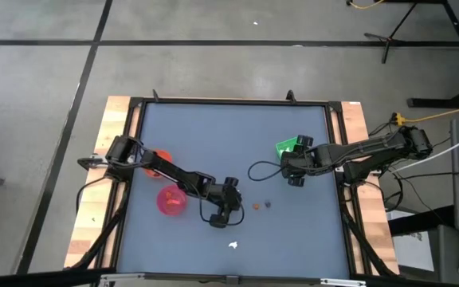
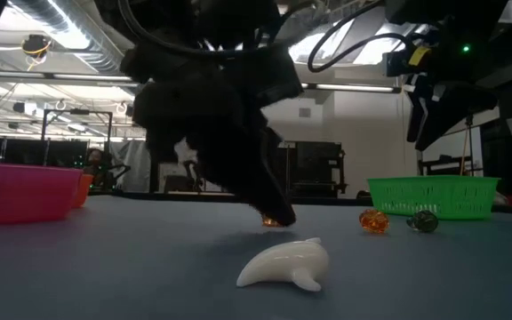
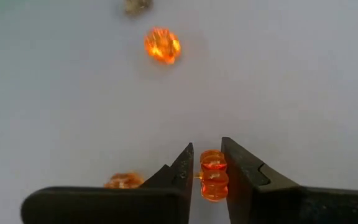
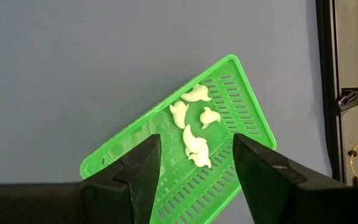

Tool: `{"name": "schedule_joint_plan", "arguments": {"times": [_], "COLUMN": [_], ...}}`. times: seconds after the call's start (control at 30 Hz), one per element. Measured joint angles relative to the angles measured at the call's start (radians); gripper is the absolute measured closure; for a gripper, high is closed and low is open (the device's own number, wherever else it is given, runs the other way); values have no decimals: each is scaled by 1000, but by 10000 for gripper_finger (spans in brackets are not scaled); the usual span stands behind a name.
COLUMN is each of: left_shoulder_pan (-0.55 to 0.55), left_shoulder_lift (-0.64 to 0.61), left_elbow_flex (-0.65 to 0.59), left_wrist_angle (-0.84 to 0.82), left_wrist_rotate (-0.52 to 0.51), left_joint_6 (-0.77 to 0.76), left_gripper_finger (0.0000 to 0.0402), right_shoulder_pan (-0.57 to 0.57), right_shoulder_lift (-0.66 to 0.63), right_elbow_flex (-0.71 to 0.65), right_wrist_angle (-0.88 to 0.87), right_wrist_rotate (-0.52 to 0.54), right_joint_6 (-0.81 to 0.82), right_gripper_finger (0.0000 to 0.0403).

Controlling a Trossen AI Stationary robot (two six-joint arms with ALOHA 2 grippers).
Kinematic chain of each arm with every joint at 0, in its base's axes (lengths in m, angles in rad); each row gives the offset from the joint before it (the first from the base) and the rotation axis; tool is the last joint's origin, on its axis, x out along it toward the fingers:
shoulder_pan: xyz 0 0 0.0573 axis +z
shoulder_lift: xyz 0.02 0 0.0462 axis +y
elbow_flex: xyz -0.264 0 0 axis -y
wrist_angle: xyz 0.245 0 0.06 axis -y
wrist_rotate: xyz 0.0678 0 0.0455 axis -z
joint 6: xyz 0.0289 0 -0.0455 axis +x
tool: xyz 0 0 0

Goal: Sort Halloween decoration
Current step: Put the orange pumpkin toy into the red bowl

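The left gripper (image 3: pixel 207 171) was closed on an orange pumpkin piece (image 3: pixel 214 175) down at the surface (image 1: pixel 229 143), near the middle of the table, beside the pink bowl (image 1: pixel 171 200). Another orange piece (image 3: pixel 162 45) and a dark piece (image 1: pixel 268 204) lay just beyond. A white piece (image 2: pixel 285 264) lay nearer the front edge. The right gripper (image 4: pixel 194 162) hung open above the green tray (image 4: pixel 241 93), which held five white pieces (image 4: pixel 192 121).

Two dark, multi-jointed arms, each ending in a two-finger gripper: left gripper (image 1: pixel 231 214), right gripper (image 1: pixel 296 182). Black cables loop loosely beside each forearm. The fingers (image 3: pixel 166 180) are matte black wedges tapering to pointed tips; the right arm's fingers (image 4: pixel 143 165) are broader, with stepped inner faces.
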Motion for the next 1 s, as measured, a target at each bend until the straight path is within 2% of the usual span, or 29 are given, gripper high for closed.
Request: {"name": "schedule_joint_plan", "arguments": {"times": [0.17, 0.3, 0.5, 0.73, 1.0], "left_shoulder_pan": [0, 0, 0, -37, -120], "left_shoulder_lift": [-60, -124, -251, -392, -437], "left_elbow_flex": [0, 0, 2, 2, 3], "left_wrist_angle": [-9, -94, -335, -664, -1016], "left_wrist_rotate": [-4, -25, -34, 3, 4], "left_joint_6": [1, -9, -84, -307, -551], "left_gripper_finger": [360, 360, 359, 359, 359], "right_shoulder_pan": [0, 0, 0, 0, 0], "right_shoulder_lift": [0, 0, 0, 0, 0], "right_elbow_flex": [0, 0, 0, 0, 0], "right_wrist_angle": [1, 5, 16, 23, 53], "right_wrist_rotate": [0, 0, -1, -26, -26], "right_joint_6": [0, 0, 0, 0, 0], "right_gripper_finger": [203, 203, 203, 203, 203]}}
